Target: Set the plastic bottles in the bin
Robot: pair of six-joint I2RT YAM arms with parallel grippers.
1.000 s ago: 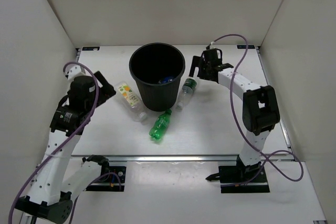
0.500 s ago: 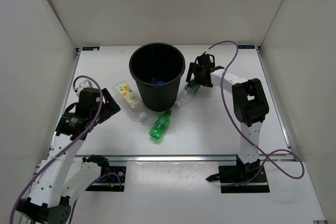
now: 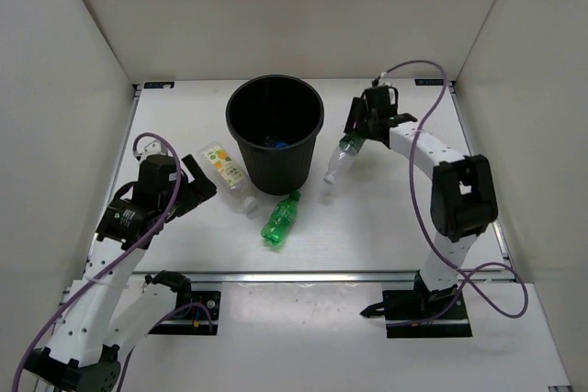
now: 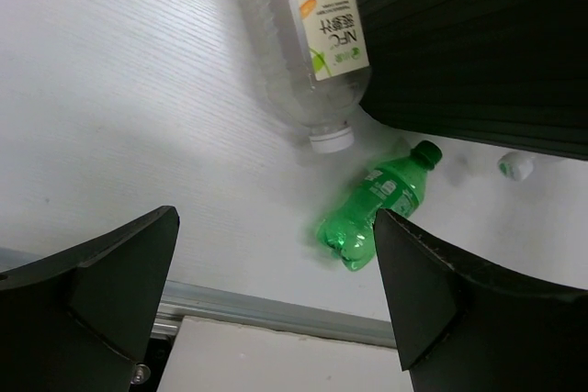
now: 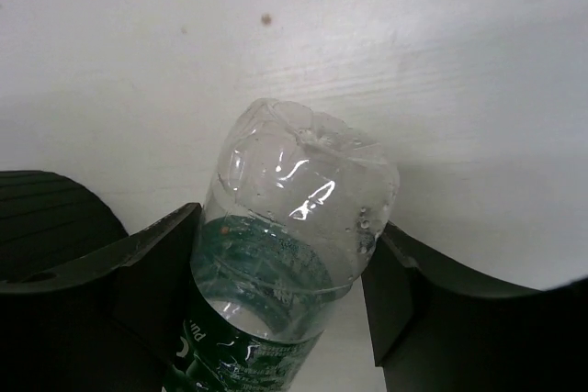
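The right hand is clamped on the green-label bottle, which slants cap-end down just right of the bin — the rim lies leftward and higher. The left hand gapes wide, empty, nearer the orange-label bottle.

White table boxed in by plain white walls

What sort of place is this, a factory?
Probably a lab test booth: plain white walls box in a white table, two small robot arms bolted at its near edge, a black bin and loose bottles.
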